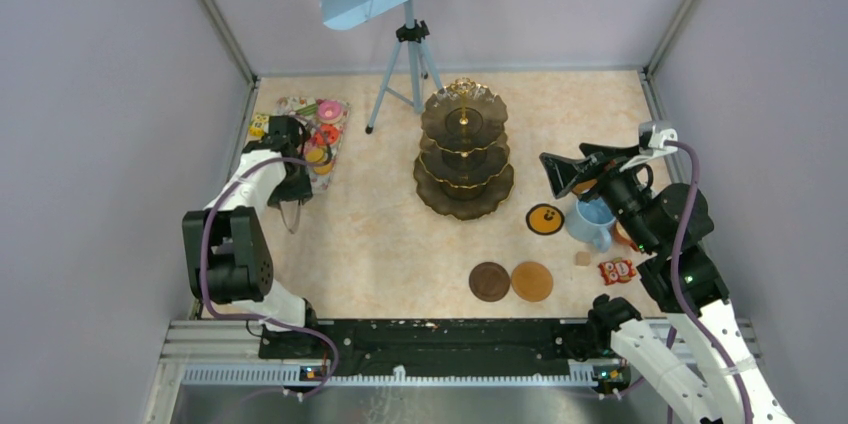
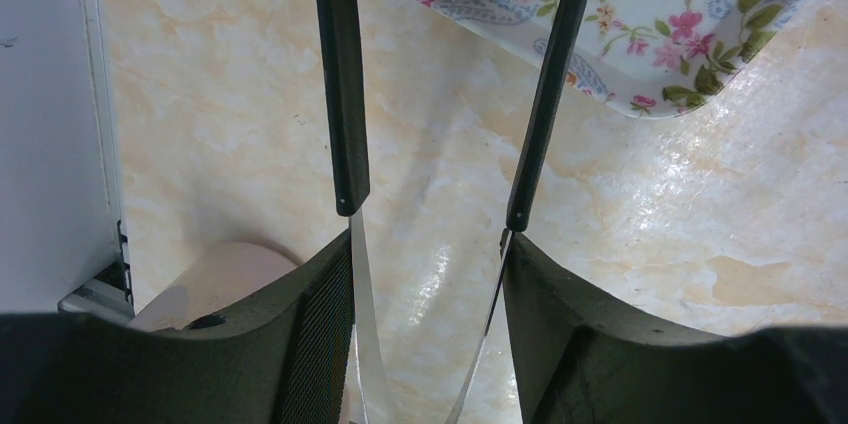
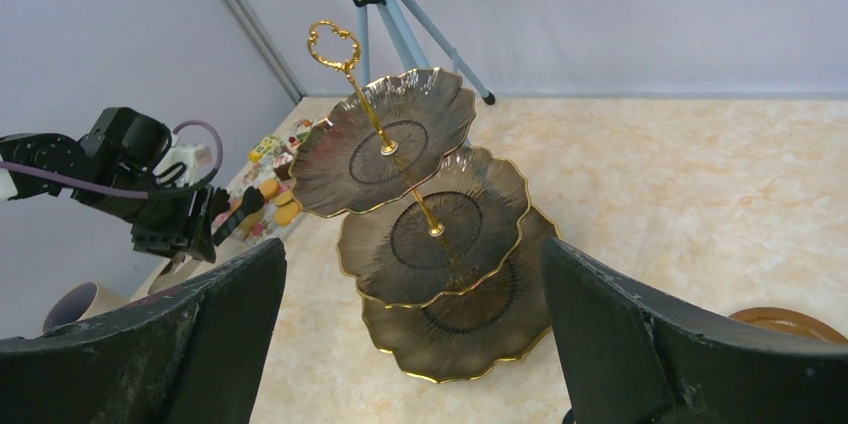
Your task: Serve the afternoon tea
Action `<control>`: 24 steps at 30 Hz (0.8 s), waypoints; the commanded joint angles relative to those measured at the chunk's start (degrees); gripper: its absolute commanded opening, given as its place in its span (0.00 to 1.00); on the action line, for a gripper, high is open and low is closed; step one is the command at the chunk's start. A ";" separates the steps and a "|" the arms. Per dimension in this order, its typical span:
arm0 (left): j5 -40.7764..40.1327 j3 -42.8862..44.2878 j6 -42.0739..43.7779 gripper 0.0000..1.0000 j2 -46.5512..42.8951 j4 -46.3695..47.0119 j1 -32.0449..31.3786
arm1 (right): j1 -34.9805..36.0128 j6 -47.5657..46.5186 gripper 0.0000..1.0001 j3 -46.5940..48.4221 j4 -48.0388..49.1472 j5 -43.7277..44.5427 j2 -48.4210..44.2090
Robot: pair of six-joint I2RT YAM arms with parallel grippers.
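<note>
The dark three-tier gold-rimmed stand (image 1: 465,149) stands mid-table with its plates bare; it fills the right wrist view (image 3: 430,234). Small colourful cakes and orange tarts (image 1: 322,134) lie on the floral mat (image 1: 300,109) at the back left. My left gripper (image 1: 290,184) is beside the mat's near edge, half open around the black tongs (image 2: 342,94), whose arms reach to the mat (image 2: 700,34). My right gripper (image 1: 565,172) is open and empty, raised right of the stand and pointing at it. The light blue mug (image 1: 592,222) stands under the right arm. Brown coasters (image 1: 489,281) (image 1: 531,281) lie near the front.
A black and orange coaster (image 1: 545,219) lies left of the blue mug. A small tan cube (image 1: 582,258) and a red packet (image 1: 617,270) lie at the right. A tripod (image 1: 405,69) stands at the back. A pale round mug-like thing (image 2: 225,269) sits by the left wall.
</note>
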 commanded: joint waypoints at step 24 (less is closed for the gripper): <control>1.19 1.79 0.55 0.60 2.23 1.58 1.52 | 0.71 -0.28 0.95 1.03 1.77 0.40 0.13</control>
